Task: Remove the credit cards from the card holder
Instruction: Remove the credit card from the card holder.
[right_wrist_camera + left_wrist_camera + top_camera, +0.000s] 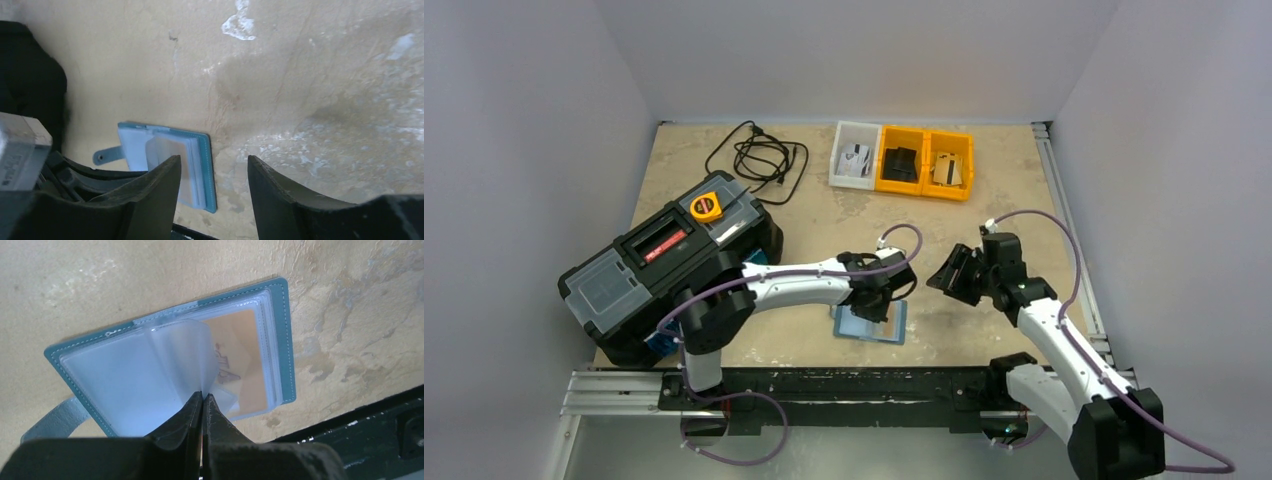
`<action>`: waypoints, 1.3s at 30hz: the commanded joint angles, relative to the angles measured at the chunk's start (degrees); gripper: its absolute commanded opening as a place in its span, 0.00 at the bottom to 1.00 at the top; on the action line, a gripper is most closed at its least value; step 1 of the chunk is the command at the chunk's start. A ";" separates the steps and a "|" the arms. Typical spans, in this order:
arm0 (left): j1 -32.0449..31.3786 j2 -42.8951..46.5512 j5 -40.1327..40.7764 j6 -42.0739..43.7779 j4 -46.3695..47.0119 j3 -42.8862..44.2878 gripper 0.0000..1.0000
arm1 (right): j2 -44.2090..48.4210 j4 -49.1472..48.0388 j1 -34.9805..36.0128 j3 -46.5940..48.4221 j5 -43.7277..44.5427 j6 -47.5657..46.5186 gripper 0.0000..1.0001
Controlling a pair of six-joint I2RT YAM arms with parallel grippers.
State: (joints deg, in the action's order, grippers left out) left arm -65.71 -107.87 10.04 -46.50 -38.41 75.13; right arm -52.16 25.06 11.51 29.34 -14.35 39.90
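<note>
The card holder (856, 326) lies open on the table near the front edge, teal outside with pale clear pockets inside. My left gripper (877, 308) is right over it. In the left wrist view the left gripper (203, 394) is shut on a clear pocket leaf (180, 350) of the card holder (285, 340) and lifts that leaf. A tan credit card (240, 365) shows inside the pockets on the right panel. My right gripper (944, 278) hovers open and empty to the right of the holder. In its wrist view the right gripper (214, 159) has the holder (206, 170) behind its left finger.
A large black toolbox (664, 265) with a yellow tape measure (706, 207) stands at the left. A black cable (759, 155) lies at the back. A white bin (856, 157) and two yellow bins (900, 160) (948, 165) at the back each hold a card.
</note>
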 commanded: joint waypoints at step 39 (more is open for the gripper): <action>5.77 32.49 5.70 -7.97 -0.50 -20.53 0.35 | -29.96 -24.65 37.04 9.91 4.89 14.94 0.32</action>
State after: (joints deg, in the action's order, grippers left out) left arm -60.38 -80.34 11.35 -52.71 -34.61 55.31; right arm -79.09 3.88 46.17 36.42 -10.76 52.77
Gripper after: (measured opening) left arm 0.345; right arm 0.324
